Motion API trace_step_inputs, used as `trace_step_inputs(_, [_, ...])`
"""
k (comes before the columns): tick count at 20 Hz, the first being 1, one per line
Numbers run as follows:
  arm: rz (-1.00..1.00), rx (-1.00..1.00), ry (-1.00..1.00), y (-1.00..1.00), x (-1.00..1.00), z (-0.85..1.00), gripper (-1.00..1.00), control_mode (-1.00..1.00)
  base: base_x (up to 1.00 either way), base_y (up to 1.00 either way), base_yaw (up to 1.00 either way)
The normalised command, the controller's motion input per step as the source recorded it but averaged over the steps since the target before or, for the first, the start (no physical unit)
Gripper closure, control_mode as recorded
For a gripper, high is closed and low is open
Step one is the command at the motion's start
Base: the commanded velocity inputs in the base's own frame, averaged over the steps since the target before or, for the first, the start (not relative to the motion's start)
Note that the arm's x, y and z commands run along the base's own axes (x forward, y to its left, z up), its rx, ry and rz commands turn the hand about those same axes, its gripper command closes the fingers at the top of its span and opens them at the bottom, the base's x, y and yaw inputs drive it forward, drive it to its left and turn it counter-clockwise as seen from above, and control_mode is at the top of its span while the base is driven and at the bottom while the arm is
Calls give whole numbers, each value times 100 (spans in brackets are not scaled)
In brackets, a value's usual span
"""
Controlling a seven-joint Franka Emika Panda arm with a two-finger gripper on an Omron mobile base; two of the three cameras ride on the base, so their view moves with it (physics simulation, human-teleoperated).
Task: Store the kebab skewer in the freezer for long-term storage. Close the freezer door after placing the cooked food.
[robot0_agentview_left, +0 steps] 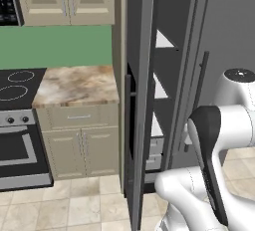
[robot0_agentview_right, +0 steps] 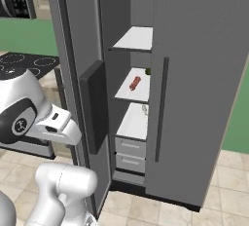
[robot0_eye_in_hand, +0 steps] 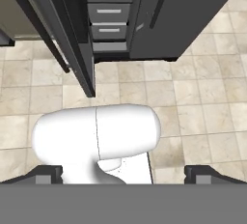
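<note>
The gripper (robot0_eye_in_hand: 123, 175) hangs low over the tiled floor (robot0_eye_in_hand: 202, 97), pointing down, its two dark fingertips (robot0_eye_in_hand: 48, 174) set wide apart with nothing between them. Just ahead of it stands the foot of the freezer (robot0_agentview_right: 133, 98), with two grey drawers (robot0_eye_in_hand: 109, 20) at the bottom. The freezer door (robot0_agentview_right: 85, 93) stands swung wide open, its black dispenser panel (robot0_agentview_right: 95, 105) facing inward. Inside, on the middle white shelf (robot0_agentview_right: 141, 93), lies the kebab skewer (robot0_agentview_right: 134, 83), reddish-brown, around the shelf's middle, with a small green item (robot0_agentview_right: 148, 71) just behind it. The plain grey door (robot0_agentview_right: 199, 88) on the right is shut. To the left are a marbled counter (robot0_agentview_left: 77, 84) and a stove (robot0_agentview_left: 15, 88).
</note>
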Motion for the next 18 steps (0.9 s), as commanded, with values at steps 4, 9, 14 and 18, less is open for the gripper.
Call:
trace_step_inputs(4, [0,0,0,0,0,0,-100,100,0,7,0])
trace_step_inputs(9, [-8,0,-2,24,0,0,-100,-100,0,3,0])
trace_step_inputs(14, [-32,0,-5,71,16,-6,-100,-100,0,0,0])
trace_step_inputs(18, [-32,-1,-4,85,40,-4,-100,-100,0,0,0])
